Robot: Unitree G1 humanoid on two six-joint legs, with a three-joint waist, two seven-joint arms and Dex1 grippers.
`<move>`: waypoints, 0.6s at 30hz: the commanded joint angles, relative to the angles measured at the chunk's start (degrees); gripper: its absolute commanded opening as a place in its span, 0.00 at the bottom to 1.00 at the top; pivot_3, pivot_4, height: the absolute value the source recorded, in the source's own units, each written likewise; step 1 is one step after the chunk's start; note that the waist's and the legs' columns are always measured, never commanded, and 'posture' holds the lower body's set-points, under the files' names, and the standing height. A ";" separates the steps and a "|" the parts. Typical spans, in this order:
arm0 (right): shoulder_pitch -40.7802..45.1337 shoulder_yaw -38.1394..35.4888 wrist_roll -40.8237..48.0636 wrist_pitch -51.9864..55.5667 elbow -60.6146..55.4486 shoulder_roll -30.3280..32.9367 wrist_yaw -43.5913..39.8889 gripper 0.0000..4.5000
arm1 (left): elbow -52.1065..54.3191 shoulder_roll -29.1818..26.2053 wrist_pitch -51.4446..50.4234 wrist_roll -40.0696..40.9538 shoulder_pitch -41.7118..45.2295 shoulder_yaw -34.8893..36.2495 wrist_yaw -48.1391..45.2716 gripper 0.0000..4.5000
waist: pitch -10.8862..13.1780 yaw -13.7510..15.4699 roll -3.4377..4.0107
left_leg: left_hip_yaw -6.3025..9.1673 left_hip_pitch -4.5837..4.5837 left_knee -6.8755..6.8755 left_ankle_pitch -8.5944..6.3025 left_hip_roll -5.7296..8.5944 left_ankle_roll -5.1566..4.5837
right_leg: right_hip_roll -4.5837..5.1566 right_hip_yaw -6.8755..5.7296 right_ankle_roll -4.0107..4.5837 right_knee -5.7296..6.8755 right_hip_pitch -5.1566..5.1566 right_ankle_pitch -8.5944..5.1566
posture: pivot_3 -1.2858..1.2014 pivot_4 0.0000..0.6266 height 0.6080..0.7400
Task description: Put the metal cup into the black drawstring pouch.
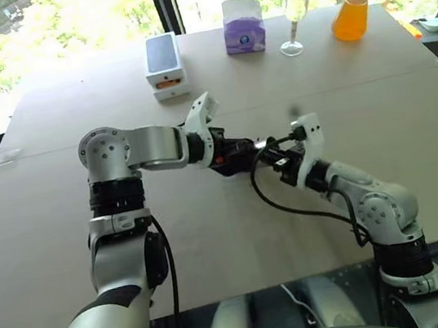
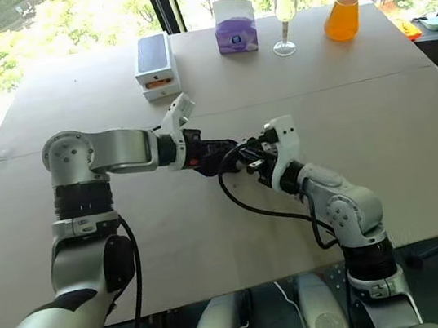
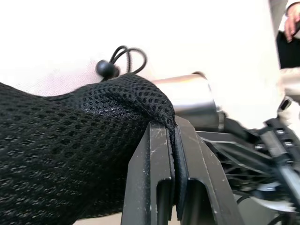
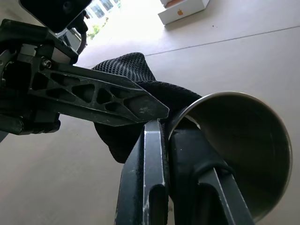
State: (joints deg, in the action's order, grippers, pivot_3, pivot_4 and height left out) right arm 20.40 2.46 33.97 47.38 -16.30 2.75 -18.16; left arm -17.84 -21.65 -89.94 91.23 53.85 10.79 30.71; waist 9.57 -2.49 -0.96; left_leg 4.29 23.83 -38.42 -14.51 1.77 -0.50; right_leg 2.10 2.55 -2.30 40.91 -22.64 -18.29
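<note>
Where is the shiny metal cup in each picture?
Left eye view: metal cup mid-table, between the two hands.
Right eye view: not clear, hidden between the hands.
Left wrist view: cup behind the black drawstring pouch.
Right wrist view: cup's open mouth beside the pouch.
Shared landmark: the pouch.

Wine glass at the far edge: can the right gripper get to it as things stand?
Probably not: the right gripper is shut on the metal cup at the black pouch, well short of the wine glass.
</note>
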 commanded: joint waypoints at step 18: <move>12.10 13.85 -22.72 -30.09 16.29 0.50 -14.10 0.02 | 10.43 -0.79 11.14 15.17 -3.37 -10.22 4.05 0.00 | 0.00 0.08 0.00 | 0.03 0.00 -0.01 0.04 0.01 0.07 | -0.01 0.00 0.00 -0.03 -0.01 0.00 | 0.52 0.24 1.00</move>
State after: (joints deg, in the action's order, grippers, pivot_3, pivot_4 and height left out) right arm 28.83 11.66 12.65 20.71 -0.12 5.25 -31.07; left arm -11.96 -26.24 -77.24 100.15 50.52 5.61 39.01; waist 9.57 -2.41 -0.96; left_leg 4.32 23.84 -38.43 -14.47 1.77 -0.42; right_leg 2.09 2.54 -2.30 40.88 -22.65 -18.28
